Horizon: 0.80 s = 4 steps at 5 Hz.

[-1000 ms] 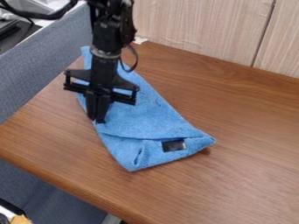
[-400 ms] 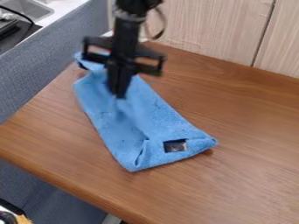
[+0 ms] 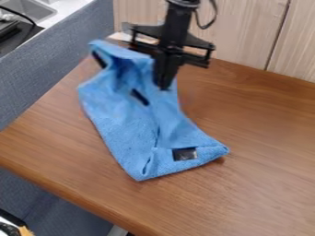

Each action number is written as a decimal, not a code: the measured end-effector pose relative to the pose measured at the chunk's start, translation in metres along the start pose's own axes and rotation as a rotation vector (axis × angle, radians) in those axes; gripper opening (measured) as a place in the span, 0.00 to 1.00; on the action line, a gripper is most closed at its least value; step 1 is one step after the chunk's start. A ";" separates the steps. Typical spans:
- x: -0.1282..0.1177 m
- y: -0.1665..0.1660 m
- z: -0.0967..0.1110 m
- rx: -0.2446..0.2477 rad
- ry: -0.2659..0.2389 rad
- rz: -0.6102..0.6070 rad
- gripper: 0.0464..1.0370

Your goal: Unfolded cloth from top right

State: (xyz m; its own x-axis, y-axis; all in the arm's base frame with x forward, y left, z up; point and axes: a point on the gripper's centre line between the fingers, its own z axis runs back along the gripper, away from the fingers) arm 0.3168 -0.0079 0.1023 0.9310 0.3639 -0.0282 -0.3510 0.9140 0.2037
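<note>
Up and toward the right of the view, the black gripper (image 3: 164,86) has moved, drawing part of the blue cloth (image 3: 120,124) with it. Its fingers are clenched on the cloth, near the table's back edge. Around that grip the fabric rises in loose folds; the rest lies on the wooden table (image 3: 265,138), its near corner folded over beside a dark patch (image 3: 184,154). Pale wood panels (image 3: 246,27) stand behind, a grey-blue partition (image 3: 49,60) to the view's left.

No text, number or sign can be read; the dark patch (image 3: 184,154) on the blue cloth (image 3: 117,124) is illegible.
</note>
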 end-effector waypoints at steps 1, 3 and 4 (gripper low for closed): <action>0.017 -0.023 0.000 -0.021 0.011 0.009 0.01; 0.032 -0.057 -0.010 -0.026 0.012 0.000 0.01; 0.031 -0.072 -0.016 -0.038 -0.004 -0.017 0.01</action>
State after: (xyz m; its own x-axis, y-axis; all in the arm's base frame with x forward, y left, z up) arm 0.3694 -0.0591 0.0708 0.9373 0.3475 -0.0278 -0.3386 0.9263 0.1656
